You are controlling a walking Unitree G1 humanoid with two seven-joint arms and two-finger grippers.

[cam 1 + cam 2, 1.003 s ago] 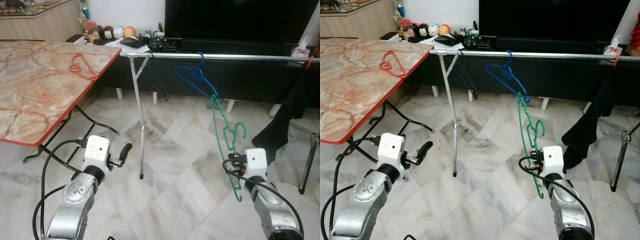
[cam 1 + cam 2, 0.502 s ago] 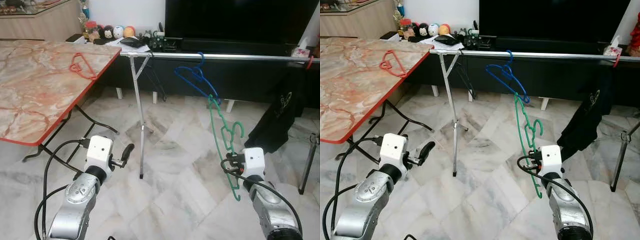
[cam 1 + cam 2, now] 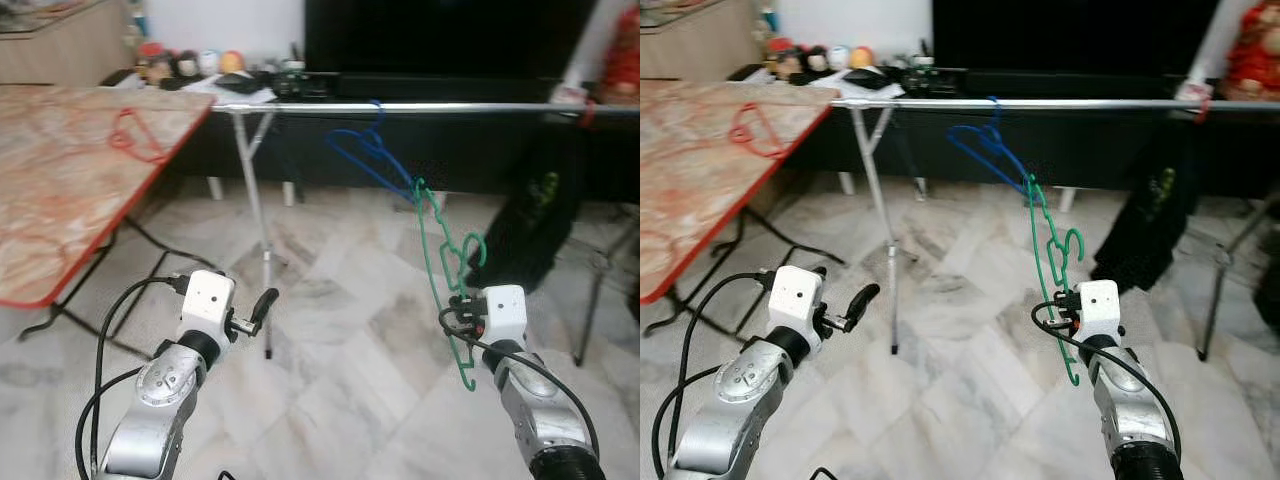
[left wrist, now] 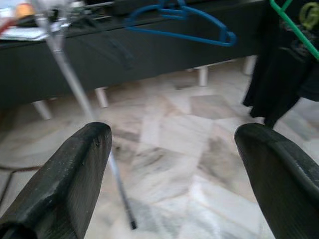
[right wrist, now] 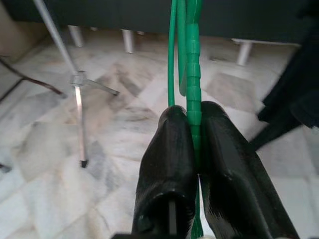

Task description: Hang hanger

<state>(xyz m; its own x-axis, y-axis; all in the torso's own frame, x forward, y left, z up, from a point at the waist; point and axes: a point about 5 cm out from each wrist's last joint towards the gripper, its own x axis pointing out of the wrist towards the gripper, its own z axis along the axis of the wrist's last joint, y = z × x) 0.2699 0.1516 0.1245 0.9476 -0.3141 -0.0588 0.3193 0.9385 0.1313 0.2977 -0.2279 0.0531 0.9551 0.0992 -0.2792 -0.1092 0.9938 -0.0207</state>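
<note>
Since a moment ago the whole view has been swung and blurred by the robot's own motion, while the thin green plastic hanger [image 3: 445, 262] stays pinched in the right gripper [image 5: 197, 149], above which it leans toward the blue hanger [image 3: 375, 160] on the shiny rail [image 3: 400, 107]. It is not yet hooked on. The left gripper [image 4: 174, 164] is held apart, empty, its pads matte black.

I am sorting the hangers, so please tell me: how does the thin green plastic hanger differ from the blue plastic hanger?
The green hanger is clamped in the right gripper below the silver rail; the blue hanger hangs from that rail by its hook. The green one stands nearly upright; the blue one slopes. Both are thin plastic hangers.
</note>
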